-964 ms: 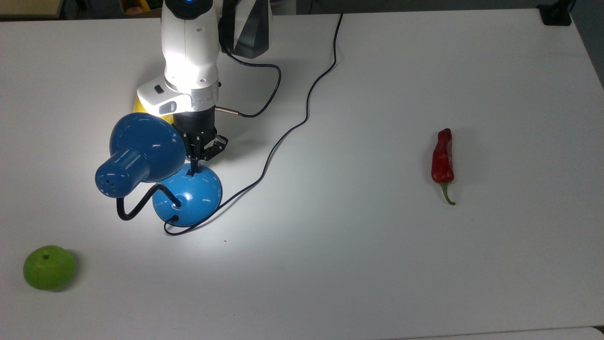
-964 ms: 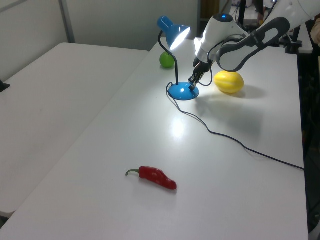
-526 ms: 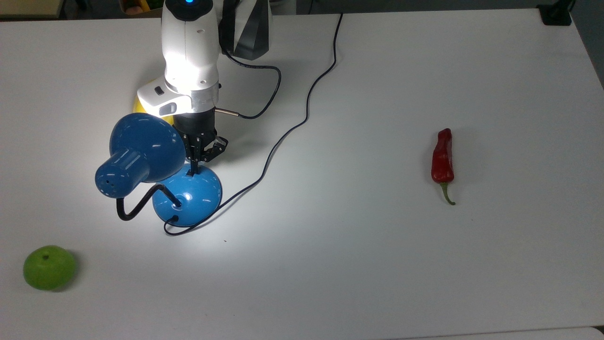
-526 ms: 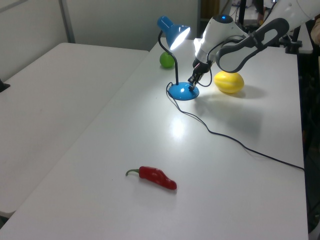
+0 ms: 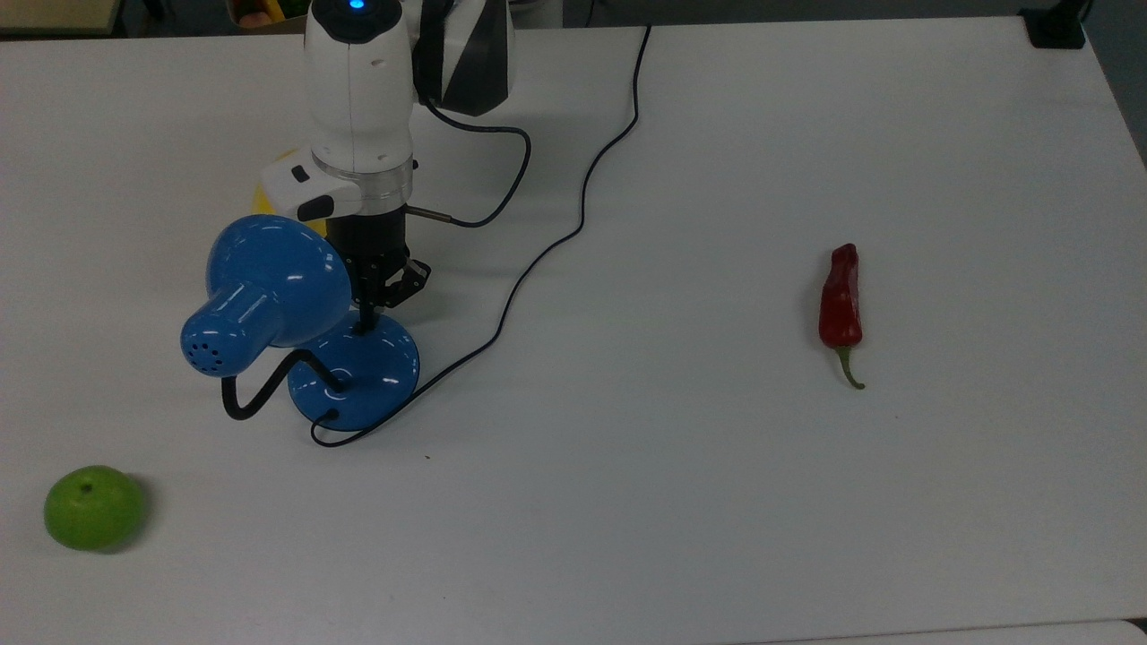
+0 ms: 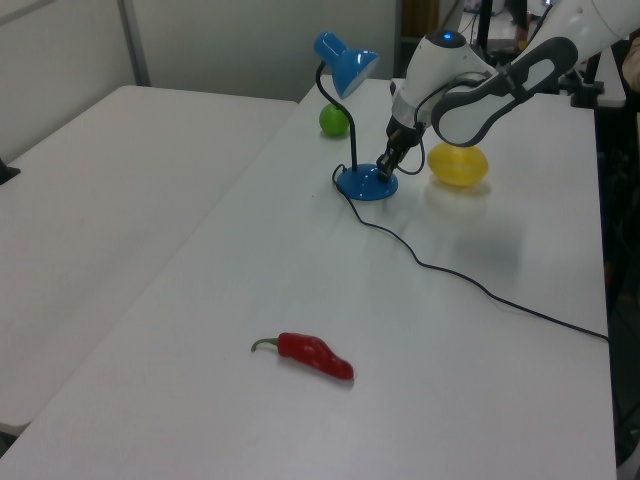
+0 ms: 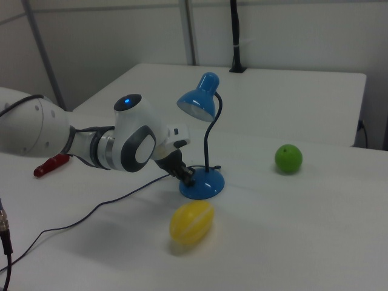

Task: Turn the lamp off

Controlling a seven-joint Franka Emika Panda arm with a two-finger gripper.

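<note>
the white bench [image 5: 717, 502] carries everything here, and no bright pool of light lies on it around the lamp, so i judge the lamp is probably off already. the white robot arm [image 5: 358, 98] reaches down from the top view's upper left, and its black fingers [image 5: 366, 328] touch the back edge of the lamp's base, where the switch should be. whether the fingers are closed or a little apart i cannot tell; they do not seem to hold anything.

the glossy blue desk lamp with a bell-shaped shade and a bent black neck [image 5: 269, 287] stands in the top view's left half, between the yellow oval fruit [image 6: 458, 164], which lies just beside the arm, and the green round fruit [image 5: 93, 507], which is well apart near the bench's edge. its round domed base [image 5: 358, 372] sits flat on the bench.

what could go wrong from here:
- if the arm presses down more, the switch may click again and the lamp will light.
- a sideways push on the domed base could slide the lamp, or tip it, because the shade hangs off to one side.
- when the arm lifts, its wrist passes very close to the shade and may knock it.
- the thin black cord [image 5: 556, 242] runs across the bench near the arm; catching it would drag the lamp.

the red chili pepper [image 5: 840, 300] lies far away and is in no danger.
</note>
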